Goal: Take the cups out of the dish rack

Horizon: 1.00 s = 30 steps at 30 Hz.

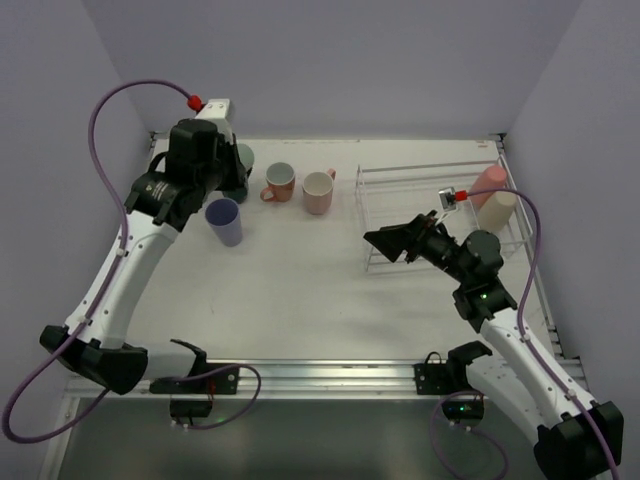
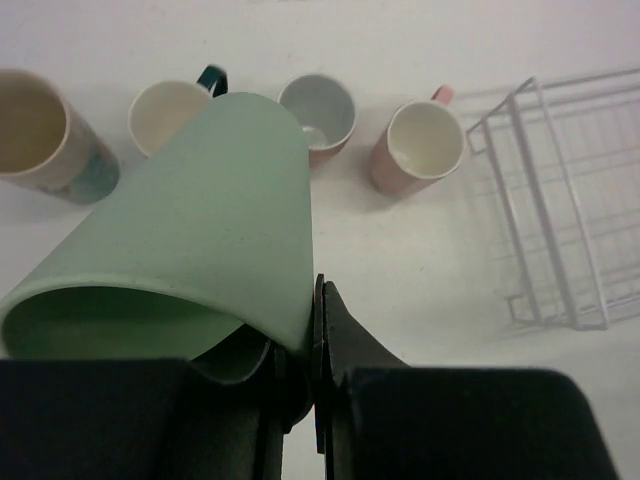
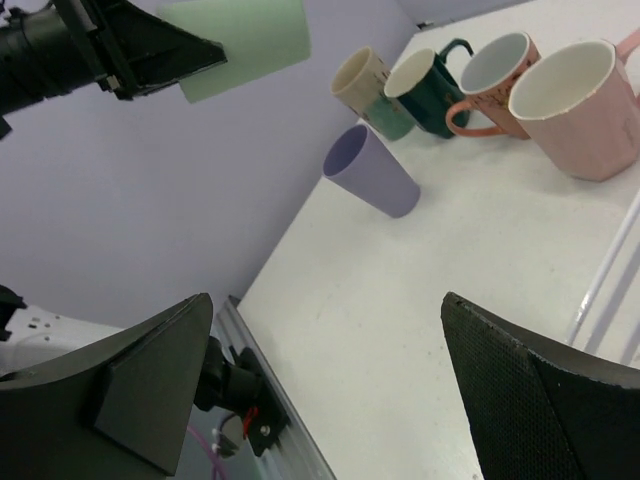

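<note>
Jaws of the left gripper [image 2: 316, 325] pinch the wall of a mint green handleless tumbler [image 2: 200, 220], held tilted above the far left corner of the white table [image 1: 300, 300]. Jaws of the right gripper [image 1: 385, 242] stand spread over open tabletop, beside the near left corner of the thin wire dish rack [image 1: 430, 170].

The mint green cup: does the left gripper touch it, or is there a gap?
Touching. The left wrist view shows the wall of the mint green cup pinched at the rim between the fingers of the left gripper, with no gap.
</note>
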### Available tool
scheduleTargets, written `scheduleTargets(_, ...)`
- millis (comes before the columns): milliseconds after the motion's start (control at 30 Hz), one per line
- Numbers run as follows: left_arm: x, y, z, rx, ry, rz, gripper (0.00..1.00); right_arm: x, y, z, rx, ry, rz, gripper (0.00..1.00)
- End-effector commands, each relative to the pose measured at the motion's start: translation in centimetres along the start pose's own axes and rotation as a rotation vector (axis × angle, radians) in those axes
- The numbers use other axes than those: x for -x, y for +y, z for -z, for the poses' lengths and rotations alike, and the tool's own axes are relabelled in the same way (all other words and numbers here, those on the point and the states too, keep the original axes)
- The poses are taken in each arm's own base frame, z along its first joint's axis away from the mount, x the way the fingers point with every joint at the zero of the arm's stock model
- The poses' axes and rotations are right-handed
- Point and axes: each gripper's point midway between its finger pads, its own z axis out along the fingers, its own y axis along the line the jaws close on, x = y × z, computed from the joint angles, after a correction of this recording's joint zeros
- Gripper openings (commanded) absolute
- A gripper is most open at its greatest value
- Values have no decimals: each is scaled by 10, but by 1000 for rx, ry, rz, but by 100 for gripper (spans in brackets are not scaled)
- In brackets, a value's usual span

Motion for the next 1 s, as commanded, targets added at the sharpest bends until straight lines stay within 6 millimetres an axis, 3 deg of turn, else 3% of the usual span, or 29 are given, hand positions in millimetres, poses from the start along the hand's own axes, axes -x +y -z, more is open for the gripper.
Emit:
scheduleTargets(0,-24,27,11,119,163,-95,0,-4,-5,2,-40,44,54,99)
scheduleTargets(133,-47,40,6,188,293,-119,0,-6,-7,2,-53,61,62,99)
scheduleTargets(367,-62,57,13,282,371,-140,0,-7,-12,2,-71,65,60,99)
scheduleTargets(533,-81,63,7,301,435,-162,0,-8,-11,2,-63,69,53,99)
scheduleTargets(967,-86,61,-31,281,480,-201,0,-10,-14,1,-70,76,51,99)
